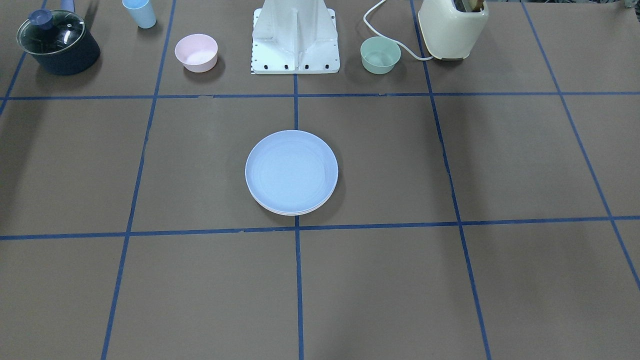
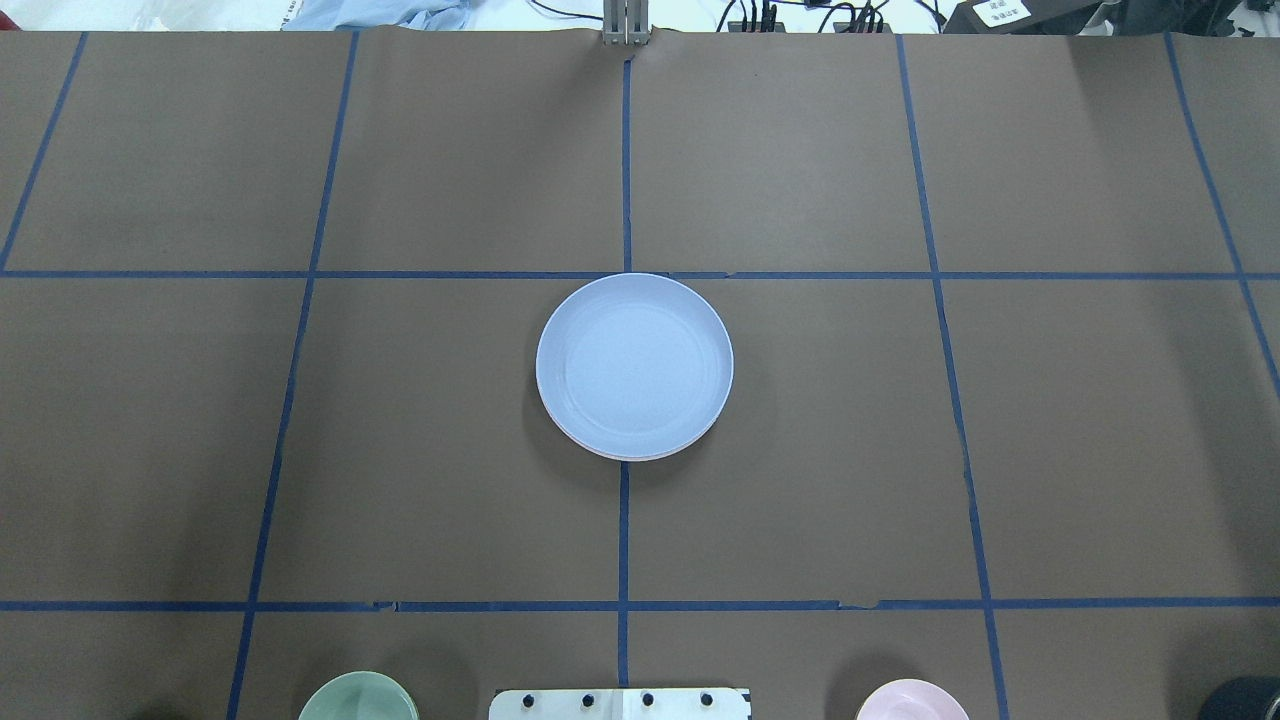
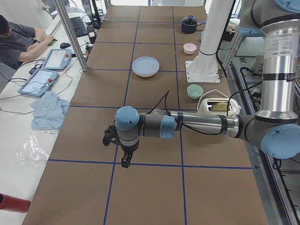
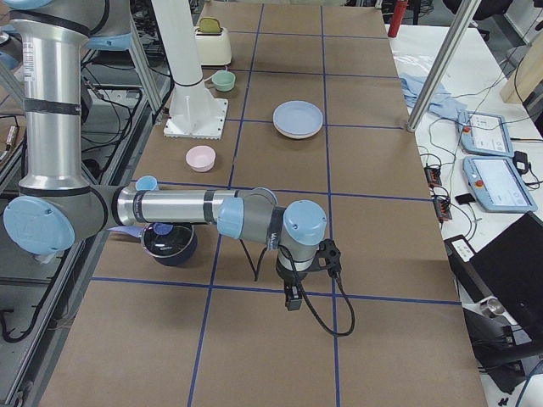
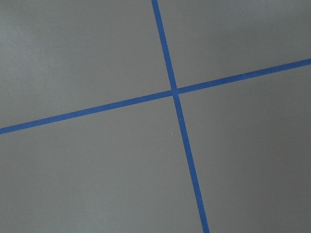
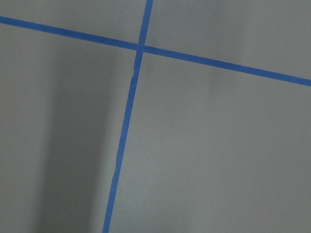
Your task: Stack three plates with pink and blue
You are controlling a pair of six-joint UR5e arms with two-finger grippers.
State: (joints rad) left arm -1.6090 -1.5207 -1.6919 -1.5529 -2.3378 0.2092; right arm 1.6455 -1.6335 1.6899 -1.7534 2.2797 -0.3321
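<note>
Judging stacking finished, blue plate nested topmost | left hand, right hand hang clear of it; we cannot tell their opening.

I count two deep bowls, a pink bowl and a green bowl, one light blue cup, one dark lidded pot and one cream toaster. One pale blue round plate tops a stack; the lower plates I cannot count.
</note>
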